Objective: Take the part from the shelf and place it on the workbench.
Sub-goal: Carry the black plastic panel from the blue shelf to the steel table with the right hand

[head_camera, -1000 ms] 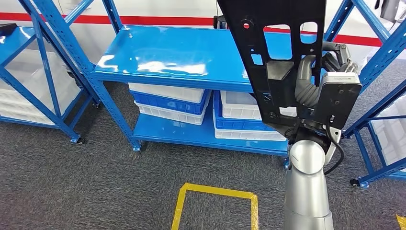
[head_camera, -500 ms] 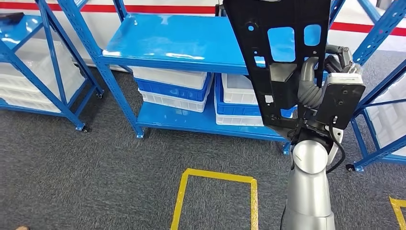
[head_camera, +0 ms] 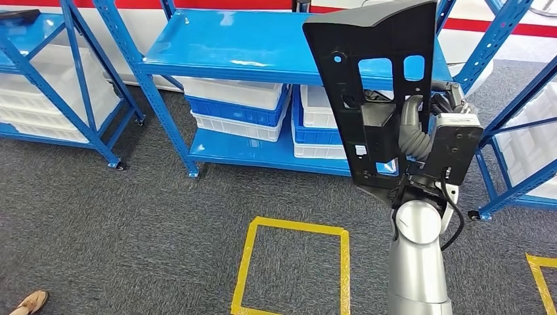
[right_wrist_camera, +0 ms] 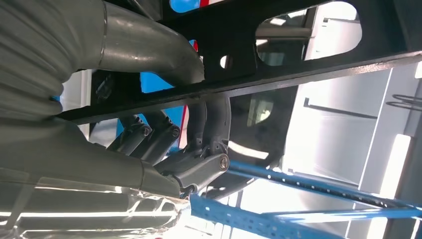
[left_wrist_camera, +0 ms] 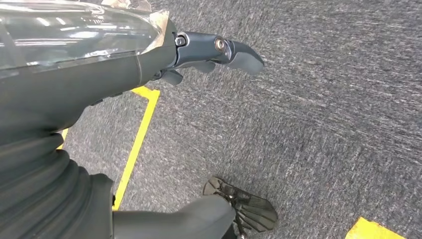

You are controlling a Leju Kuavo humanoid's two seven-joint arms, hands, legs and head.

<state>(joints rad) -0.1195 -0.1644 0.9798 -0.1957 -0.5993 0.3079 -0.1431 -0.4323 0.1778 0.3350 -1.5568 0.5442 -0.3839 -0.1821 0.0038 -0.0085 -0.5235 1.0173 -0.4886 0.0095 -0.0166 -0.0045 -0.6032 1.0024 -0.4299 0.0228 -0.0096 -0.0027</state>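
Note:
A large flat black part (head_camera: 378, 79) with cut-out windows and small holes stands upright in front of me, and my right hand (head_camera: 420, 131) grips it near its lower edge. In the right wrist view the fingers (right_wrist_camera: 204, 124) curl round the part's rim (right_wrist_camera: 298, 64). The blue shelf (head_camera: 243, 46) behind it has a bare top board. My left hand (left_wrist_camera: 149, 64) hangs over the grey carpet, fingers (left_wrist_camera: 234, 50) apart from the thumb and holding nothing.
White and blue bins (head_camera: 236, 105) are stacked on the shelf's lower board. More blue racks stand at the left (head_camera: 39, 72) and right (head_camera: 519, 131). A yellow tape square (head_camera: 295, 269) marks the carpet ahead. A person's shoe (head_camera: 29, 302) shows at the lower left.
The whole view has shifted: the shelf now sits farther off and higher in the picture. The part stays in my right hand, its top edge now visible. A shoe has come into view.

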